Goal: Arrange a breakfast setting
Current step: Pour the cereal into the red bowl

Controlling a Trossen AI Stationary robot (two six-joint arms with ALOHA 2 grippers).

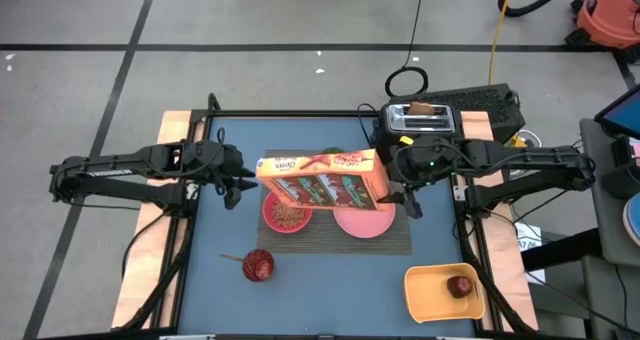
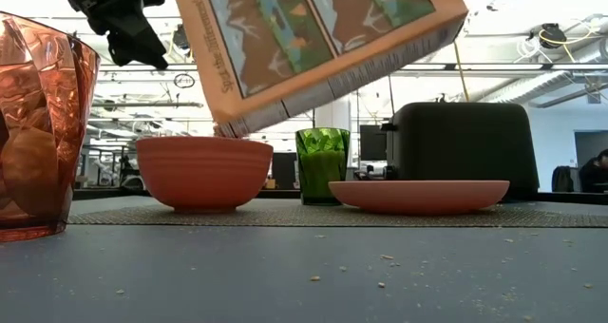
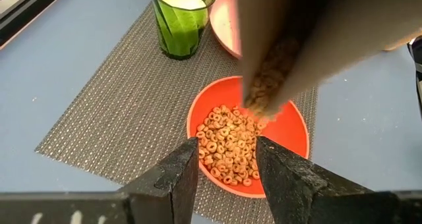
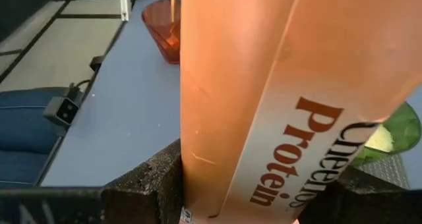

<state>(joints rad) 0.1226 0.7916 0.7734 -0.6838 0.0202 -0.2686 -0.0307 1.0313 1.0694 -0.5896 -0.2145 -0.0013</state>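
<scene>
The Cheerios cereal box (image 1: 322, 177) hangs tilted above the dark striped placemat (image 1: 400, 242). Its open end is low over the pink-red bowl (image 1: 285, 216), and cereal spills from it (image 3: 264, 85) into the bowl (image 3: 290, 128). My right gripper (image 1: 405, 197) is shut on the box's higher end. My left gripper (image 1: 235, 187) is open and empty just left of the bowl, above it in the left wrist view (image 3: 227, 174). The pink plate (image 1: 362, 221) rests on the mat. The toast (image 1: 425, 108) stands in the black toaster. The apple (image 1: 460, 285) lies in the orange tray. The spoon handle (image 1: 234, 258) sticks out of a red cup. My right gripper pinches the cereal box between its two fingers (image 4: 155, 184) near its closed end (image 4: 198, 184), one finger on each of two opposite sides. It comes at a slant from the table's right. The box is lifted clear and slopes down to the left, open end (image 2: 233, 123) over the bowl.
A green cup (image 2: 323, 164) stands on the mat behind the bowl and plate. The black toaster (image 1: 420, 122) is at the far right. The orange tray (image 1: 430, 298) is at the near right. The red cup (image 1: 258, 266) is near the front, left of centre.
</scene>
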